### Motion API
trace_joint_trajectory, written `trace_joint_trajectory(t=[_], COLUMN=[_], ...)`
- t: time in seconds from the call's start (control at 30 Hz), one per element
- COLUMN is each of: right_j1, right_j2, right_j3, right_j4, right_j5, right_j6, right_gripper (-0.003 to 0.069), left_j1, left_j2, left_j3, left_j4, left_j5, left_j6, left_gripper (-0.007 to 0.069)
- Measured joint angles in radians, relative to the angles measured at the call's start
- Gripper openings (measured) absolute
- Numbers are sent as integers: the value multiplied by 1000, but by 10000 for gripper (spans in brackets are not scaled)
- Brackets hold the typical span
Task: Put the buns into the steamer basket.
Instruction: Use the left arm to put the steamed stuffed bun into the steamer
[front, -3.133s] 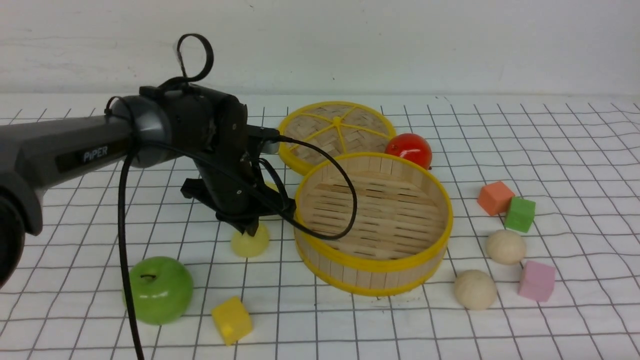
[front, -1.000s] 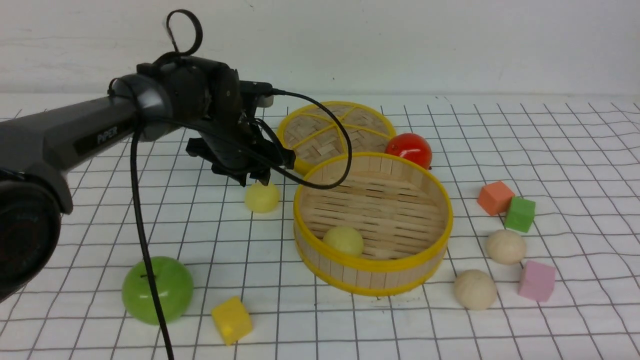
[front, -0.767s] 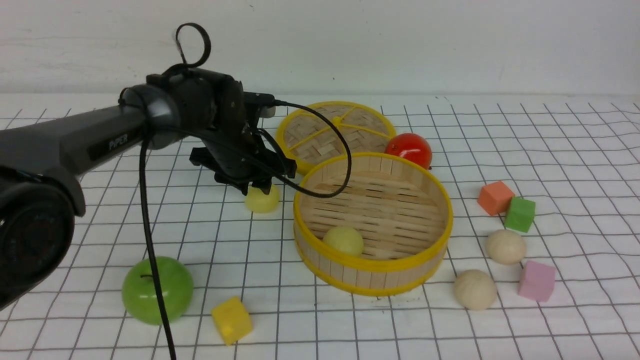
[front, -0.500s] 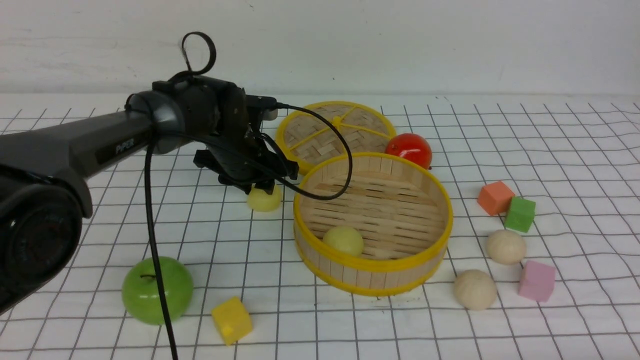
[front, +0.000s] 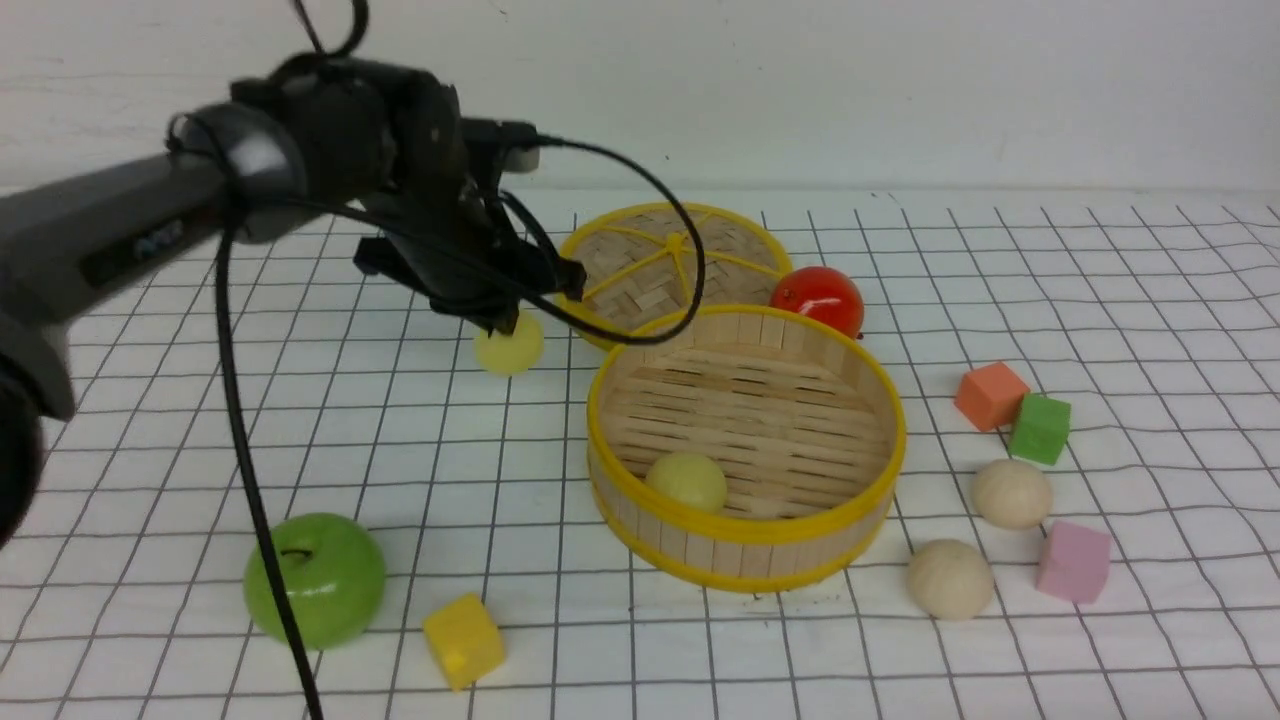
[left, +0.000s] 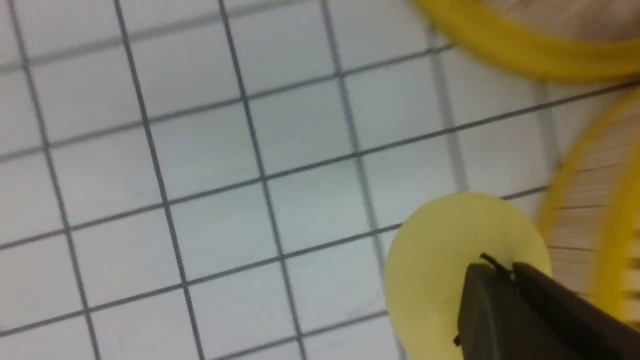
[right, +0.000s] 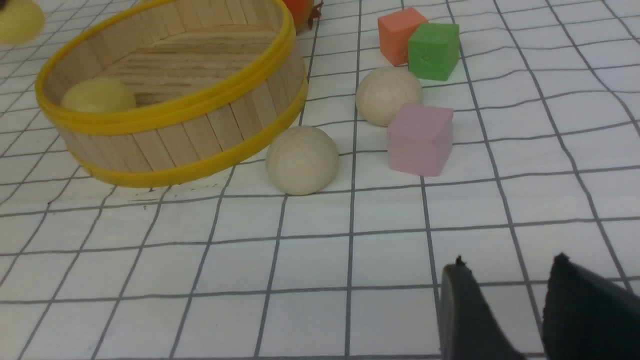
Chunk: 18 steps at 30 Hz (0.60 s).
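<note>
The steamer basket (front: 747, 535) has yellow rims around a wall of upright wooden strips and a slatted floor. Using it as a clock face in the front view, the woven lid (front: 640, 285) with yellow spokes lies at eleven, the glossy red tomato (front: 818, 300) at one, the orange cube (front: 992, 396) and green cube (front: 1040, 430) at three, the pink cube (front: 1074, 562) near four, the yellow cube (front: 464, 640) at eight and the rounded green apple (front: 315, 580) between eight and nine. All four buns are smooth domes. One pale yellow bun (front: 686, 482) sits inside the basket, between seven and eight; the other yellow bun (front: 512, 350) is held up at ten, pinched by the left fingers (left: 482, 310). Two matte cream buns (front: 950, 578) (front: 1012, 494) rest outside, near four. The right fingers (right: 465, 295) are parted, gripping nothing. Beneath is a white table (front: 680, 660) with a dark, slightly wavy grid, backed by a plain pale wall (front: 900, 90)
</note>
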Motion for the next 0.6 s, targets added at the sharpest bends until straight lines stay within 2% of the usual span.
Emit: trace_joint_trajectory(t=[0.17,0.3,0.5,0.57,0.6], right_j1=[0,0,0,0,0], right_j2=[0,0,0,0,0], right_j3=[0,0,0,0,0], right_j4=[0,0,0,0,0], right_j5=[0,0,0,0,0], right_j6=[0,0,0,0,0], right_gripper=[241,241,241,241,241], left_j1=[-80,-169,-179,-171,-170], left_j2=[-74,-9,111,161,163], left_j3=[-4,-5,-3,-1,-1], left_j4=[-100,-160,-159,-146,-146], left_j5=[19,-48,-198,-236,-238], left_j6=[80,121,121,121,121], left_gripper=[-13,-13,13,76,82])
